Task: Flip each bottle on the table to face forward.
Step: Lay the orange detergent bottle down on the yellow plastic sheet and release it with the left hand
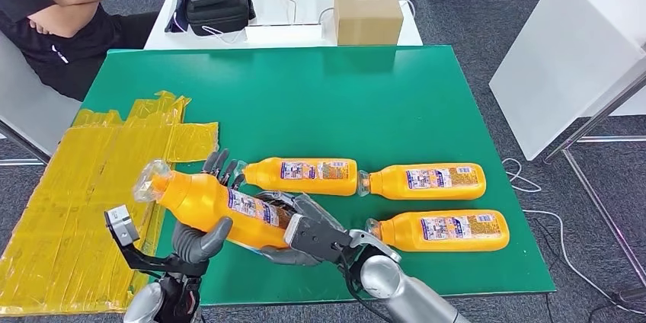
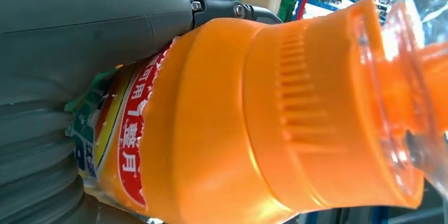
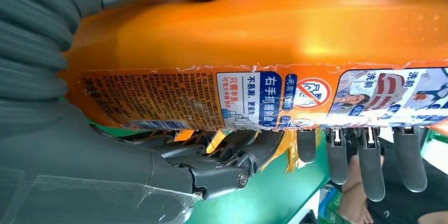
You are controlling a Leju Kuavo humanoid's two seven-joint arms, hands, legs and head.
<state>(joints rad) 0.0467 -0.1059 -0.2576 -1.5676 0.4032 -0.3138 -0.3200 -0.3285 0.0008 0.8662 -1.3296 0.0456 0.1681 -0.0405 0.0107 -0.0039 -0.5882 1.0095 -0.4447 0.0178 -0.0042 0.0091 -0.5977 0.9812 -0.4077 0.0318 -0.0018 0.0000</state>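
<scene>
1. Orange detergent bottle (image 1: 217,207) up off the green table (image 1: 366,102), near-left, held in both hands at once.
2. Long axis slanted: clear cap end (image 1: 151,180) pointing far-left, base end toward near-right.
3. Left hand (image 1: 204,224) cupped under the neck half, thumb in front, fingers (image 1: 222,167) poking up behind, spread open against the body.
4. Right hand (image 1: 299,228) wrapped round the base half, fingers closed on the label.
5. Blue-and-white label (image 3: 274,100) turned up and toward the robot; judged mid-flip, right hand gripping, left only cradling it.
6. Three more orange bottles (image 1: 434,181) lying flat just right, lengthwise left-to-right.
</scene>
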